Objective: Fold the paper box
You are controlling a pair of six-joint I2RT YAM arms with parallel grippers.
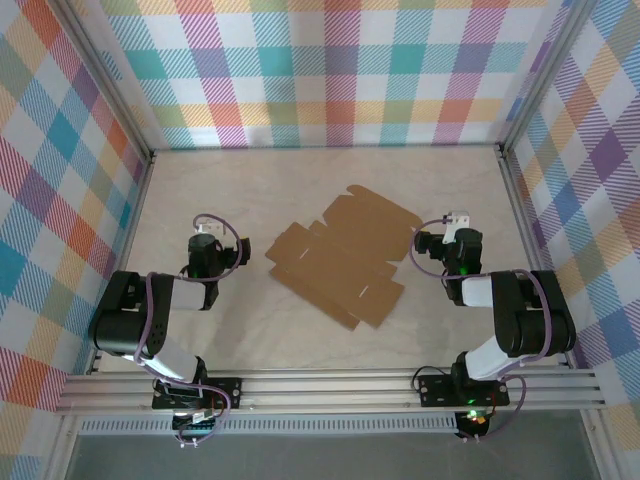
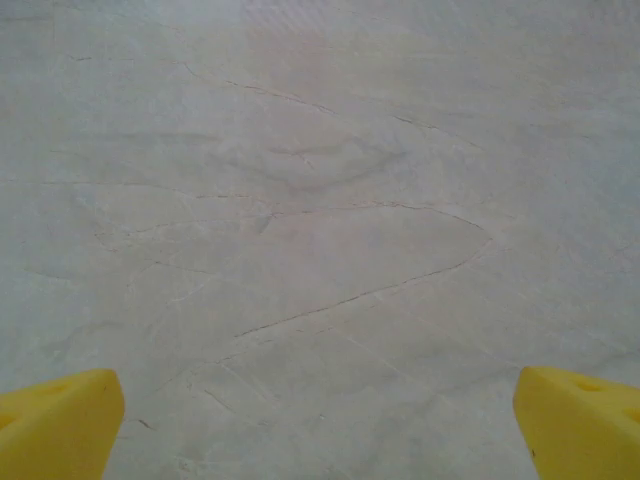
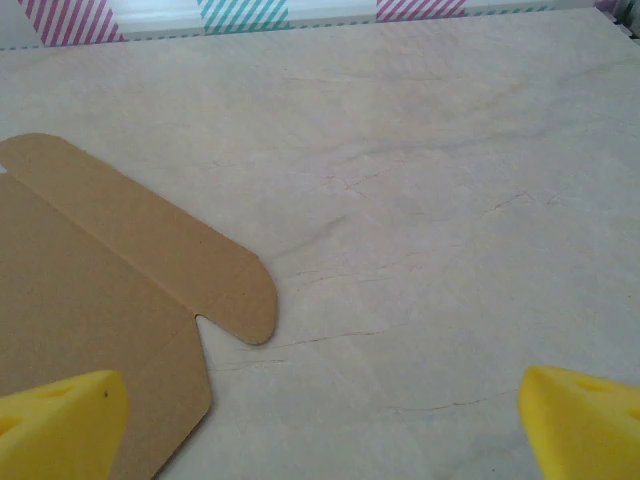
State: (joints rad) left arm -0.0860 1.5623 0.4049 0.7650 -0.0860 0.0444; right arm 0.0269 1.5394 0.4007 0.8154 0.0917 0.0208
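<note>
Yellow left fingers [image 2: 55, 425] seen spread wide over bare bench [image 2: 320, 200]; right fingers [image 3: 60, 425] likewise spread, nothing held. Paper box [image 1: 340, 258] laid flat, unfolded, mid-bench; rounded flap [image 3: 235, 290] nearest right fingers. Judged light, stiff across panels, bendable along scored creases, likely slippery on bench. Hold advised at flap edge.

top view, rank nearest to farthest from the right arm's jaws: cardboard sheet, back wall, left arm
1. cardboard sheet, just to their left
2. back wall, ahead at the far edge
3. left arm, across the sheet, far left
</note>
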